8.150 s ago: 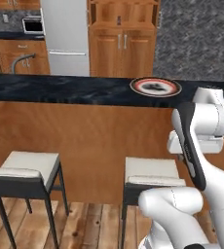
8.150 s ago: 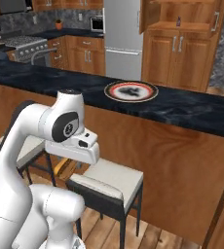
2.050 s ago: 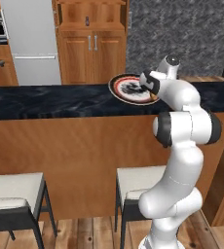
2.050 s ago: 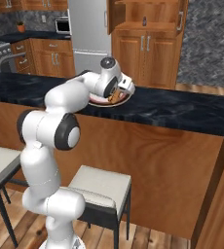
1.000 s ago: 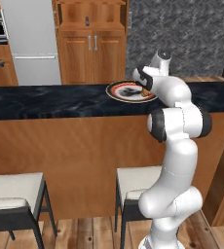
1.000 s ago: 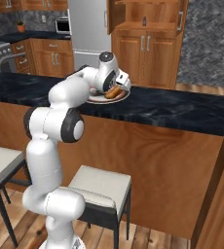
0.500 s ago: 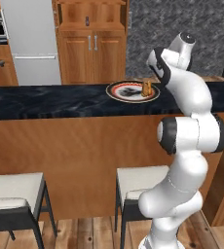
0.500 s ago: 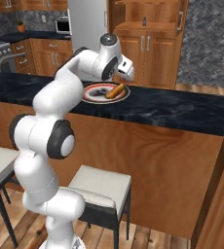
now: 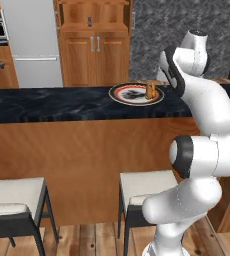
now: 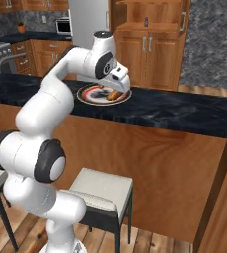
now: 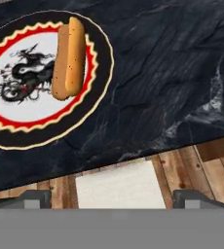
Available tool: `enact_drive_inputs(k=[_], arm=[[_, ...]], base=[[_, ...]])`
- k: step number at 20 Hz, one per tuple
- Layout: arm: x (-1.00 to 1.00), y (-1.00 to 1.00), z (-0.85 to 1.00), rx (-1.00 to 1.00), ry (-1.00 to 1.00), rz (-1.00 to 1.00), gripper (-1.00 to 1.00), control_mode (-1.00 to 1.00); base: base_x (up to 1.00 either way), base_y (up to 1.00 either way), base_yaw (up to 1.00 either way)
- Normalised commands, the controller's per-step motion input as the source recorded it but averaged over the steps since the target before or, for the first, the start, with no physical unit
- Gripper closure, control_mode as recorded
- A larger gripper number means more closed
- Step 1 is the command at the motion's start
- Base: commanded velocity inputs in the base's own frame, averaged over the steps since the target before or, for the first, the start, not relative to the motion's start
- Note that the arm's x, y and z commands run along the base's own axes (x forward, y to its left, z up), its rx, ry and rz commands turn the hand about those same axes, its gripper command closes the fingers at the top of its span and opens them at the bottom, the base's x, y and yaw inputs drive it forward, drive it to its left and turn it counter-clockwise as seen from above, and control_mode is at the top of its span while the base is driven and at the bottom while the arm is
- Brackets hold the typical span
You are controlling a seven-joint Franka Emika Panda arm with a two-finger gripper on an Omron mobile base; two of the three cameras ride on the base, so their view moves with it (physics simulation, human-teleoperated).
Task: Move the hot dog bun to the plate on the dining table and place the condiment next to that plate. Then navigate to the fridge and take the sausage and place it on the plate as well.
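The hot dog bun (image 11: 68,58) lies lengthwise on the right side of the plate (image 11: 16,138) on the black counter (image 11: 172,73), up and left of the empty, wide-open jaws (image 11: 115,198) above it.

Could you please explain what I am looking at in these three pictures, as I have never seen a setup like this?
This is a rendered kitchen with a white robot arm on a base that can drive. Two pictures come from cameras on that base, behind the arm to its left and right. The third comes from a camera on the hand, looking along the gripper, whose two dark fingertips rise at the bottom, wide apart and holding nothing. On the black marbled dining table lies a plate with a dragon pattern and a red and black rim, and the bun lies on it. The hand is raised above the table edge, beside the plate. Stools stand below the table, and a grey fridge stands behind.
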Motion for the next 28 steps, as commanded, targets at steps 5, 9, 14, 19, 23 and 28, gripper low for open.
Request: enact_drive_inputs(k=[5,9,14,19,23,28], arm=[[-1.0,0.54,-0.22,-0.02,0.2,0.05,-1.0,-1.0],[-0.68,0.21,-0.04,-0.02,0.2,0.06,-1.0,-1.0],[-0.35,0.0,-0.28,0.0,0.18,0.0,-1.0,-1.0],[-0.05,0.01,-0.22,0.0,0.12,0.0,-1.0,-1.0],[0.0,0.0,0.0,0.0,0.0,0.0,-1.0,1.0],[0.0,0.0,0.0,0.0,0.0,0.0,-1.0,1.0]], base=[[0.0,0.0,0.0],[0.0,0.0,0.0],[0.0,0.0,0.0],[0.0,0.0,0.0],[-0.61,-0.19,0.0],[-0.46,-1.0,0.0]])
